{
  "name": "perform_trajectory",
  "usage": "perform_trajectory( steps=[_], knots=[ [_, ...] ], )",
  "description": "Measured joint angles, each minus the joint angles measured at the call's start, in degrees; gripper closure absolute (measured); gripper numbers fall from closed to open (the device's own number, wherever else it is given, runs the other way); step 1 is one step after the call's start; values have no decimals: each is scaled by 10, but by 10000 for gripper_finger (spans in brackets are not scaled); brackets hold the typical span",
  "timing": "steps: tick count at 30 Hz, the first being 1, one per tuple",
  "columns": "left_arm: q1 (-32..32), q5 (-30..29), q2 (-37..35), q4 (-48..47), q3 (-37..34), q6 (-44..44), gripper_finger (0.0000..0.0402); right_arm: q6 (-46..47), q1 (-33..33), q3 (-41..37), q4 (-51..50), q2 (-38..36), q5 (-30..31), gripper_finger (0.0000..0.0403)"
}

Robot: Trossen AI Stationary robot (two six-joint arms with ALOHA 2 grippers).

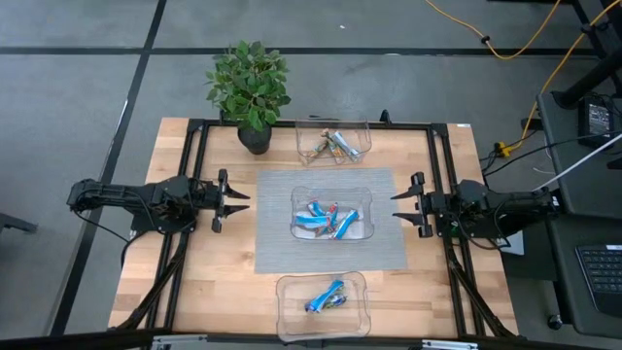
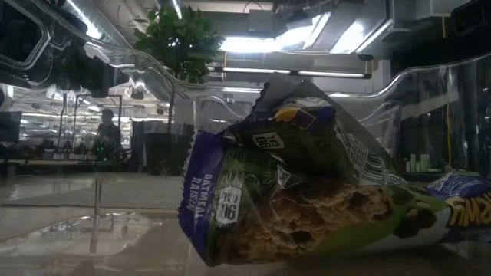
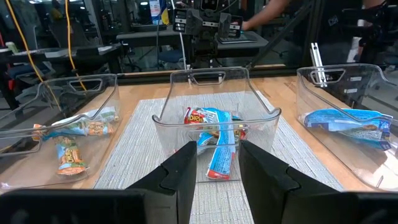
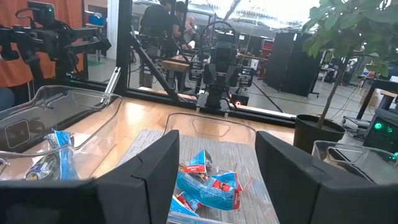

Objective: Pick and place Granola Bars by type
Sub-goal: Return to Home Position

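- Hovering above the table's left side, the left gripper point(image 1: 236, 199) has its fingers spread, holding nothing.
- Facing it from the other side, the right gripper point(image 1: 398, 206) is likewise released and empty.
- Between the two sets of fingertips, straight ahead of each, the middle bin point(image 1: 296, 194) rests on a grey mat point(image 1: 277, 243) and holds a heap of blue-and-red bars point(image 1: 328, 220).
- Ahead and to the left gripper's left, beside a potted plant point(image 1: 250, 87), the far bin point(image 1: 303, 131) holds silvery and orange bars point(image 1: 333, 146).
- Ahead and to the left gripper's right, the near bin point(image 1: 282, 311) holds blue bars point(image 1: 326, 297).
- No bar touches either gripper.
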Motion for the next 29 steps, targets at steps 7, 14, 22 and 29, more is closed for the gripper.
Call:
perform_trajectory(
  steps=[7,14,22,29],
  knots=[
    [0,0,0,0,0,0,288,0,0,0,0,0,0,189],
    [0,0,0,0,0,0,288,0,0,0,0,0,0,189],
    [0,0,0,0,0,0,288,0,0,0,0,0,0,189],
    [0,0,0,0,0,0,288,0,0,0,0,0,0,189]
  ],
)
